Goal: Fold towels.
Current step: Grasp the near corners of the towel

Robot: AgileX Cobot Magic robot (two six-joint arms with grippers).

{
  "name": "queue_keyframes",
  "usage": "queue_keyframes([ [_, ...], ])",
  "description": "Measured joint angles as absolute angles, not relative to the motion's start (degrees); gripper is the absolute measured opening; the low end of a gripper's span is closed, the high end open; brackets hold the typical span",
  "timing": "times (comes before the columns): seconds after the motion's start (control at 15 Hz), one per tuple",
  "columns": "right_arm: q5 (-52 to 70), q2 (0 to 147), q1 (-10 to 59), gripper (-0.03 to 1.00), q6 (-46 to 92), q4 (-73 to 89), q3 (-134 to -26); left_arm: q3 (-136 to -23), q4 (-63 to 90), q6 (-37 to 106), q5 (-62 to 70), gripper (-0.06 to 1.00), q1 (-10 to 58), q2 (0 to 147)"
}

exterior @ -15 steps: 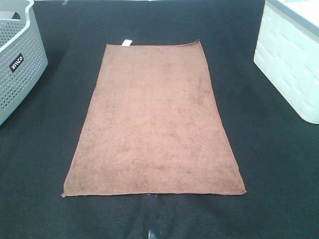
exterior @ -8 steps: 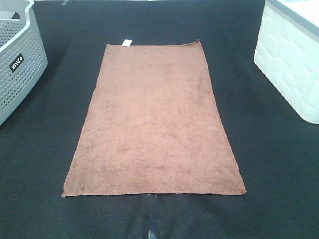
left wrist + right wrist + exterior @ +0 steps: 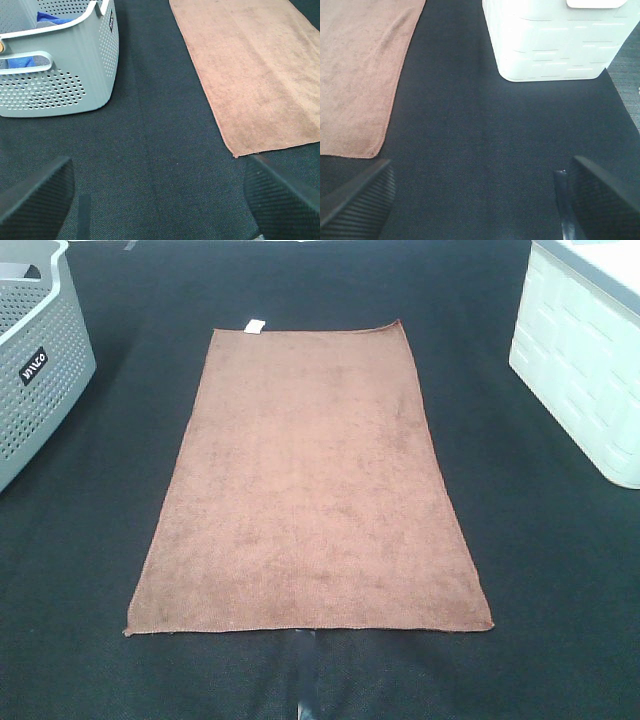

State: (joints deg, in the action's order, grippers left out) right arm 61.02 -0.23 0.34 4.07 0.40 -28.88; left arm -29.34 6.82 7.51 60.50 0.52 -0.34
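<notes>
The reddish-brown towel point(image 3: 310, 480) lies flat and spread out on the black mat, long side running away from me, with a small white tag point(image 3: 253, 326) at its far left corner. It also shows in the left wrist view point(image 3: 255, 70) and the right wrist view point(image 3: 360, 65). My left gripper point(image 3: 160, 200) is open and empty over bare mat, left of the towel's near left corner. My right gripper point(image 3: 480, 200) is open and empty over bare mat, right of the towel's near right corner. Neither gripper shows in the exterior high view.
A grey perforated basket point(image 3: 35, 360) stands at the left edge; the left wrist view shows blue cloth point(image 3: 50, 20) inside it. A white plastic bin point(image 3: 585, 350) stands at the right, also in the right wrist view point(image 3: 555, 40). A shiny strip point(image 3: 305, 675) lies on the mat near the front.
</notes>
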Motion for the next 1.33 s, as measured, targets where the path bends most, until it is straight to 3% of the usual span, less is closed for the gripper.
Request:
queue_keyframes([
  [1.33,61.02,-0.23,0.34,0.90,4.07,0.40,-28.88,-29.34,6.82,7.51,60.50,0.87,0.52,-0.34],
])
